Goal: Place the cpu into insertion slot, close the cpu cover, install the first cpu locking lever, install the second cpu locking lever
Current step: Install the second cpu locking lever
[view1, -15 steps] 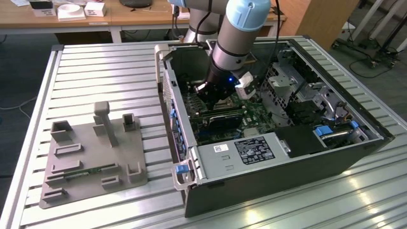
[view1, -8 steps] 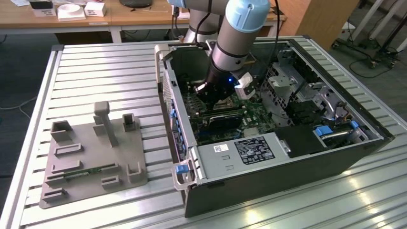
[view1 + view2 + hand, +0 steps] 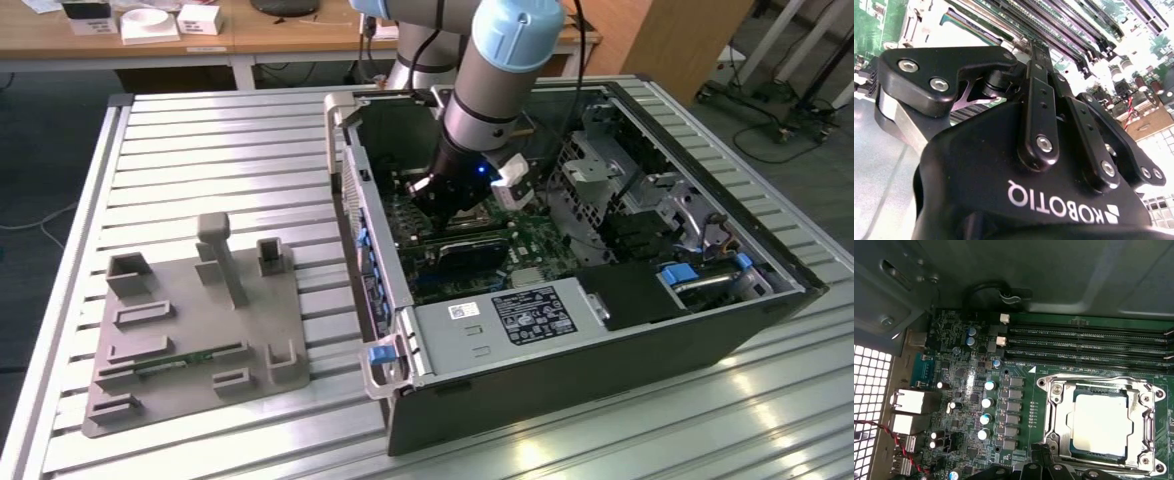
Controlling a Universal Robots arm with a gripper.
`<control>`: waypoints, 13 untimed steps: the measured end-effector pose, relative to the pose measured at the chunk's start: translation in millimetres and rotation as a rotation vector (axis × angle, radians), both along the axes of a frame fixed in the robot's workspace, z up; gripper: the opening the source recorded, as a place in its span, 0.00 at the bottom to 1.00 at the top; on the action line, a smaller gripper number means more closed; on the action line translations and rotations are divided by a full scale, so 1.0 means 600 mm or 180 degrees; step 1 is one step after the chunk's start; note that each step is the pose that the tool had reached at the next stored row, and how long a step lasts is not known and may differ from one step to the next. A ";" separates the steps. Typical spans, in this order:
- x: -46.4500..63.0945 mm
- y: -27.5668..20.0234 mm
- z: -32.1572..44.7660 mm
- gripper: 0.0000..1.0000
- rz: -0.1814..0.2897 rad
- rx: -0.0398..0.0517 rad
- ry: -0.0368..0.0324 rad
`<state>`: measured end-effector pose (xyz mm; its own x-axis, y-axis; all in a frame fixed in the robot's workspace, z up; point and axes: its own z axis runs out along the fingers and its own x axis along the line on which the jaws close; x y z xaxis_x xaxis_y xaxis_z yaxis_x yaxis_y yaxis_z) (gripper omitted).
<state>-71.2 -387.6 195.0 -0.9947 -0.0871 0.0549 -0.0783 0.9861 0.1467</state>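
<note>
Tool (image 3: 457, 215) reaches down inside the open computer case (image 3: 694, 330) on the desk (image 3: 227, 130), low over the motherboard. Fingers look drawn together, nothing seen held. Cpu (image 3: 1101, 422) sits in insertion slot (image 3: 1054, 405), cpu cover (image 3: 1060, 390) framing it, just beside the tool's tips.

The arm (image 3: 501, 60) has a pale blue joint cap above a silvery-grey tube. The gripper (image 3: 1036, 55) is glossy black, with flat linkage bars (image 3: 1040, 120), silver hex-socket screws (image 3: 1044, 144), white lettering and a brushed metal band.
</note>
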 end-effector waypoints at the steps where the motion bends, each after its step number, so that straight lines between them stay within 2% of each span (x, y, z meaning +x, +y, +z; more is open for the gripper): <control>1: 0.000 0.0003 0.000 0.10 0.0000 0.0000 0.0000; 7: 0.000 0.0018 0.000 0.10 0.0000 -0.0018 -0.0003; 13: 0.000 0.0045 0.005 0.10 0.0000 -0.0019 -0.0009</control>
<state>-71.1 -384.9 197.9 -0.9948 -0.0869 0.0524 -0.0788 0.9869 0.1407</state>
